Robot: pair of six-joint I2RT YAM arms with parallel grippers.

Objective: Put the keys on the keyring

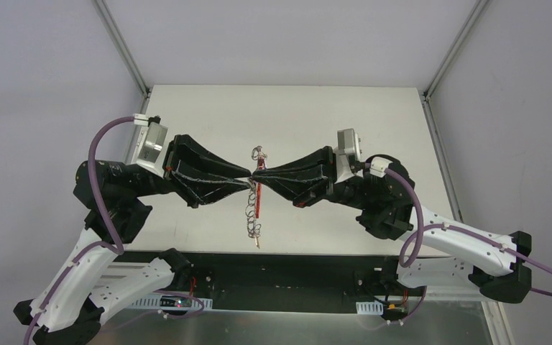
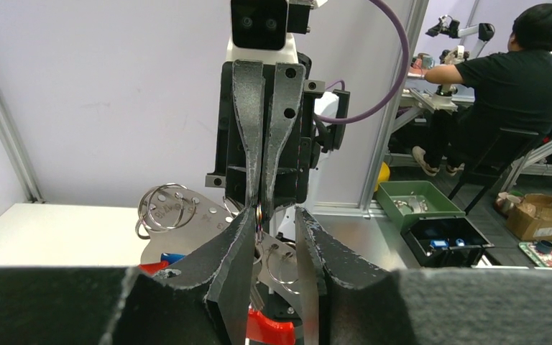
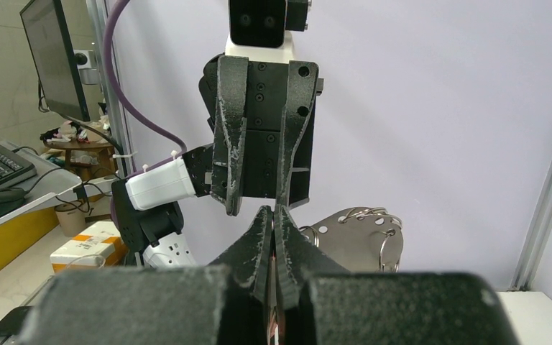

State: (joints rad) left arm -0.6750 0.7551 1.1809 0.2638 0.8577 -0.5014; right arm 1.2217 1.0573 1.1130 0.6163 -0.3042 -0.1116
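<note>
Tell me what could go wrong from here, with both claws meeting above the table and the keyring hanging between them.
1. The right claw pinches the keyring only at its very tips. A tug might let the hanging bunch slip down onto the table.
2. The left claw has its jaws apart around the rings, tip to tip with the right claw. Pushing closer could knock the fingers together.

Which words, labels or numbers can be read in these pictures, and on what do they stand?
No text can be read for certain.
Engraved marks on the metal plate: too blurred to read.
White label on the cardboard box: too small to read.
</note>
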